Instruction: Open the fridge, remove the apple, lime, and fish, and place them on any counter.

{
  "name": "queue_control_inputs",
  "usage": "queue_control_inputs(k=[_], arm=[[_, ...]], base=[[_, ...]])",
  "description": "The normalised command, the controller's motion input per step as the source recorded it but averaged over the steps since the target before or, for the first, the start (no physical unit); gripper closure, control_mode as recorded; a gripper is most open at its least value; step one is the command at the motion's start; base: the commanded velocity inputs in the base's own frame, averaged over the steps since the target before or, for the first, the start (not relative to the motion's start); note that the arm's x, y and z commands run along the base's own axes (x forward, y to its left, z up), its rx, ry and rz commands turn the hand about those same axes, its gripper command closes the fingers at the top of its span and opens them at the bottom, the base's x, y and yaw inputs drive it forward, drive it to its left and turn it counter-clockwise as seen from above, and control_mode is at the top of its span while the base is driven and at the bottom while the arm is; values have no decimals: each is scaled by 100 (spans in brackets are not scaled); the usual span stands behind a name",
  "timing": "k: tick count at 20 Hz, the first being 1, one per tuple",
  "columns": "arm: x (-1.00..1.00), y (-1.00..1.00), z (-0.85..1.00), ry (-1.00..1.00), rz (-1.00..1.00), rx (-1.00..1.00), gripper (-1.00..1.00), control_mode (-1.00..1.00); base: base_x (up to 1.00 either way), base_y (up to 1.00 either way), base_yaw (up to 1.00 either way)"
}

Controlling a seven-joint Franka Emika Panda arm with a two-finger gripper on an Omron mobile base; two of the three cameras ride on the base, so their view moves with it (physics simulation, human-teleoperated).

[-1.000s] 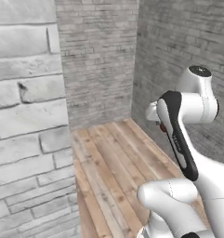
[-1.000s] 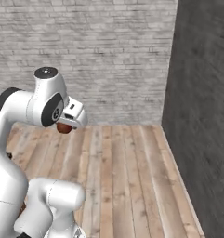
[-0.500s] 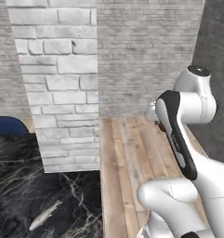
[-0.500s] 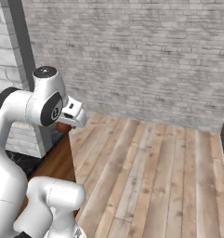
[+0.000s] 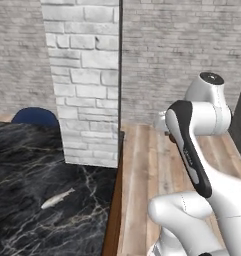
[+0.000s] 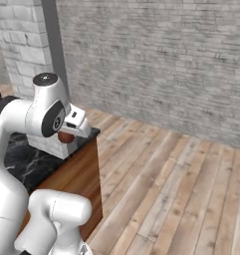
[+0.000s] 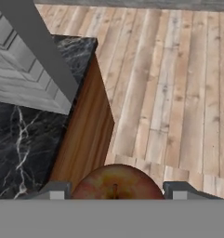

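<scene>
The white arm rises at the lower left and bends over at shoulder height, its round dark-capped joint uppermost. Its gripper [image 6: 67, 133] points down past the end of the counter [image 6: 29, 162], with the dark red apple [image 6: 65, 137] tucked under the hand; the fingers themselves are hard to make out, hidden by the white housing. The counter has a black veined top and a brown wooden end panel [image 6: 84, 191] facing the open floor. On it stands a pale brick pillar [image 6: 22, 40]. A grey brick wall [image 6: 166, 60] runs across the back, and a plank floor [image 6: 176, 199] spreads to the right.
</scene>
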Motion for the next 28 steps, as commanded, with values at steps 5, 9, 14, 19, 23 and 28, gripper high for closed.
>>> queue_control_inputs(k=[5,9,14,19,23,28], arm=[[0,0,0,0,0,0,100,100],[0,0,0,0,0,0,100,100],[0,0,0,0,0,0,100,100],[0,100,-43,11,37,-11,100,-100],[3,100,-42,21,49,-11,100,-100],[19,100,-49,28,50,-5,100,-100]], base=[[-12,35,20],[1,5,0],[-3,31,4],[0,0,0],[0,0,0],[0,0,0]])
